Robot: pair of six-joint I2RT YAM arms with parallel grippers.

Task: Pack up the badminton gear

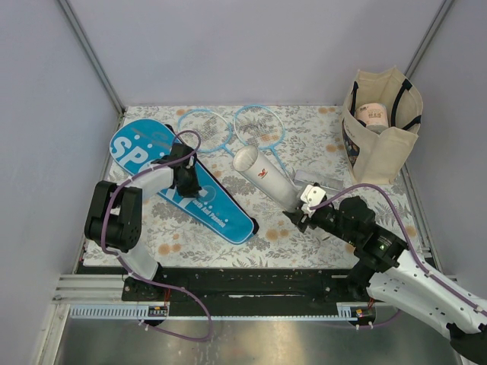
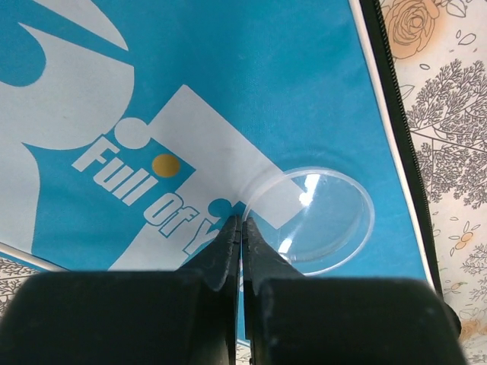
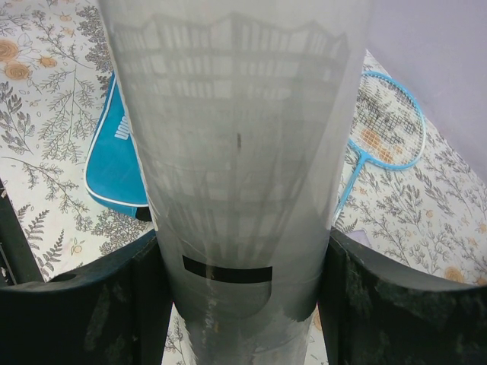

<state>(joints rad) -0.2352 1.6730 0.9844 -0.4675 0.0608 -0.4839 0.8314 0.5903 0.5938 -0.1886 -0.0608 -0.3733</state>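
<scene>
The blue "SPORT" cover [image 1: 163, 171] lies flat at the left and fills the left wrist view [image 2: 266, 76]. A clear round lid [image 2: 319, 220] rests on it. My left gripper [image 1: 186, 173] is down on the cover, its jaws pinched together [image 2: 243, 222] at the lid's left rim. Two light-blue rackets [image 1: 228, 128] lie at the back centre; one shows in the right wrist view [image 3: 388, 125]. My right gripper [image 1: 300, 207] is shut on the lower end of the white tube [image 1: 266, 176], which fills its view [image 3: 236, 152] with feathered shapes showing through its wall. No loose shuttlecock is in view.
The beige tote [image 1: 384, 144] with black handles stands open at the back right with a pale roll [image 1: 373, 115] inside. A clear flat piece [image 1: 321, 181] lies by the tube. The grey walls close in the table's left, back and right sides.
</scene>
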